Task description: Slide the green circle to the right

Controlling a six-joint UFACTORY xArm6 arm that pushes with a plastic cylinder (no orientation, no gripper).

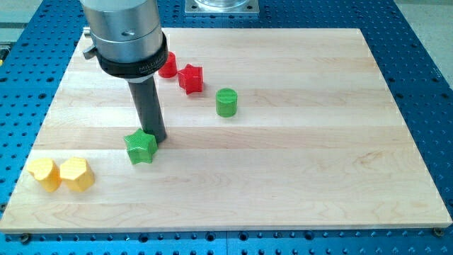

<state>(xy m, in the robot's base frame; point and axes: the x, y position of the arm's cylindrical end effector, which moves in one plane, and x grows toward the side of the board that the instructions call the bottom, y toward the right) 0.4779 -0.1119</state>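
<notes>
While no pincer showed, my tip (pixel 157 137) touched the green star (pixel 141 147), well left of the green circle (pixel 226 103) on the wooden bench (pixel 297 156), blue perforated base (pixel 425 71) around

The surface (pixel 297 170) carries six blocks, all in the view's left half. My tip (pixel 157 137) touches the upper right edge of the green star (pixel 141 147). The green circle (pixel 226 103) stands well to the view's right of the tip and higher up — apart from everything. Left of it and higher sits the red star (pixel 190 78), with a red block (pixel 168 65) just beside it, partly hidden behind the rod. Two yellow blocks — one (pixel 43 173) and its neighbour (pixel 76 174) — touch side by side at the bottom left corner.
</notes>
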